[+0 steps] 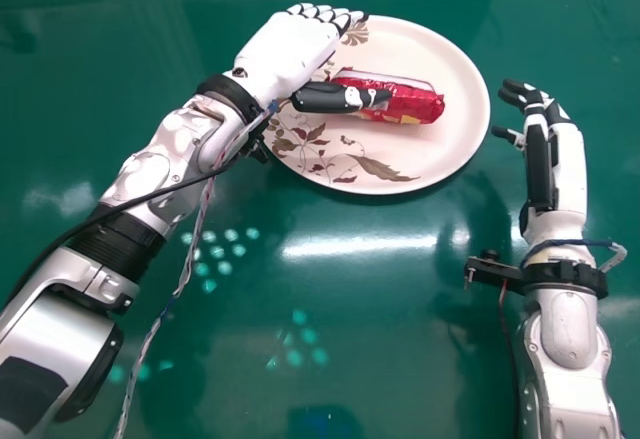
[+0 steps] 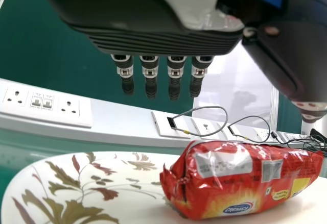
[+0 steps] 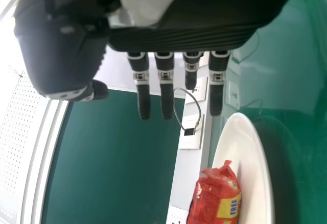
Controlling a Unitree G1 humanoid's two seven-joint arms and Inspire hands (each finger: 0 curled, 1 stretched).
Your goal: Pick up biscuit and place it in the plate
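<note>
Over the left part of the plate [image 1: 440, 159] is my left hand [image 1: 285, 54], its fingers straight and its thumb reaching across the red biscuit packet [image 1: 415, 104]. The packet lies on the plate. In the left wrist view my left hand [image 2: 153, 38] is open and above the packet [image 2: 230, 178], with a gap between them; the plate [image 2: 143, 198] is underneath. My right hand [image 1: 568, 164] stands open and empty to the right of the plate. In the right wrist view, this hand [image 3: 189, 38] has extended fingers, with the packet [image 3: 217, 196] and plate [image 3: 245, 142] beyond.
The glossy green table [image 1: 400, 339] surrounds the plate. A pale strip with sockets [image 2: 46, 101] runs behind the table, with grey cable loops [image 2: 204, 122] and dark cables [image 2: 311, 141] along it.
</note>
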